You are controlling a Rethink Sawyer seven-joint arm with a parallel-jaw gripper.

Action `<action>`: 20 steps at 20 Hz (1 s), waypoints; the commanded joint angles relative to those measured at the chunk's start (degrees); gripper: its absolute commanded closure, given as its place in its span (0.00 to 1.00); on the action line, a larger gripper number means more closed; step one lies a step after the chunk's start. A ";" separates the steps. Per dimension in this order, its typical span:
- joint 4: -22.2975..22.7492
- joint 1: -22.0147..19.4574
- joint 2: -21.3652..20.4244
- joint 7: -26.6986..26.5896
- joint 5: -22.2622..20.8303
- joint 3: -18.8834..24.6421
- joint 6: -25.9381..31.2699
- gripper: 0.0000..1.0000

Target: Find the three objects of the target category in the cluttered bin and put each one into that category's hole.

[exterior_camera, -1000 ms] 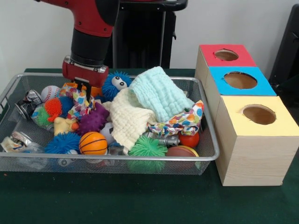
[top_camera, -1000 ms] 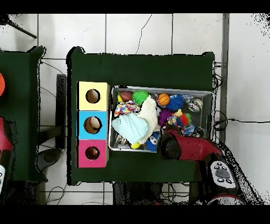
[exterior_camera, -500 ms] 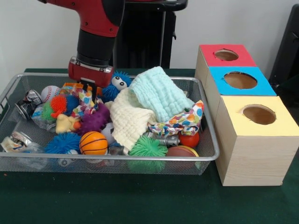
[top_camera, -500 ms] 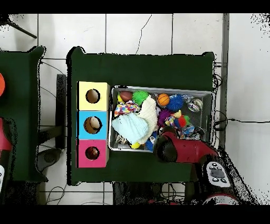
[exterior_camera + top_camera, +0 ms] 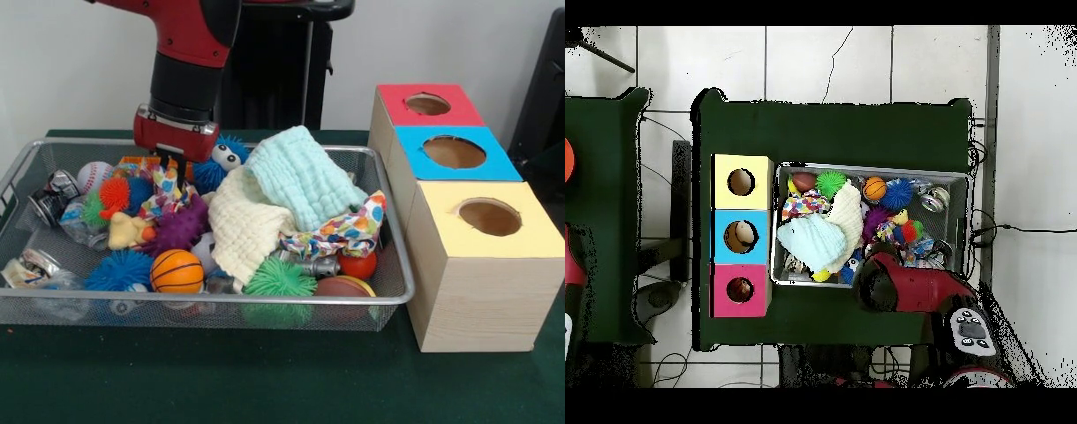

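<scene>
A wire bin (image 5: 388,296) is seen on the green table (image 5: 265,389), packed with clutter. Along its front lie a basketball (image 5: 176,270), a blue spiky ball (image 5: 117,269), a green spiky ball (image 5: 279,278) and crushed cans (image 5: 31,268). Behind these a purple spiky toy (image 5: 179,226), a yellow duck (image 5: 125,233), an orange spiky ball (image 5: 113,193) and a baseball (image 5: 93,174) are found. The middle is covered by a cream cloth (image 5: 243,225), with a mint cloth (image 5: 300,181) heaped over its far side and a patterned cloth (image 5: 340,231) draped at the right. A red ball (image 5: 357,264) and a brown ball (image 5: 342,287) are tucked in the front right corner, and a blue fuzzy toy with eyes (image 5: 221,157) sits at the back.

Beside the bin three boxes stand in a row — red (image 5: 427,104), blue (image 5: 454,152) and yellow (image 5: 488,217) — each with a round hole on top. In the overhead view something pale is seen inside the blue box's hole (image 5: 741,235); the target category cannot be told.

The gripper (image 5: 174,168) hangs over the bin's back left part, its tips just above another patterned cloth (image 5: 159,196) — whether it is spread or pressed together cannot be told.
</scene>
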 commanded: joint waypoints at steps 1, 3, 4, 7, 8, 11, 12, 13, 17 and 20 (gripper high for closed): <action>5.92 1.02 4.16 8.22 -0.31 4.11 -2.72 1.00; 6.42 0.19 3.65 7.49 -0.80 4.81 -1.85 1.00; 6.63 -0.26 3.54 7.32 -0.72 5.18 -1.20 1.00; 6.26 -1.63 3.38 6.45 -1.04 6.39 -0.51 1.00; 5.89 -2.21 3.24 5.88 -1.16 7.01 0.19 1.00; 4.55 -3.40 2.98 4.09 -1.40 8.34 2.52 1.00; 4.01 -3.40 2.83 3.58 -1.54 8.35 3.09 1.00; 3.42 -3.57 2.87 3.01 -1.79 8.59 3.45 1.00; 2.21 -2.69 2.40 2.39 -2.21 7.65 3.75 1.00; 2.13 -2.92 1.74 1.46 -2.37 8.02 5.14 1.00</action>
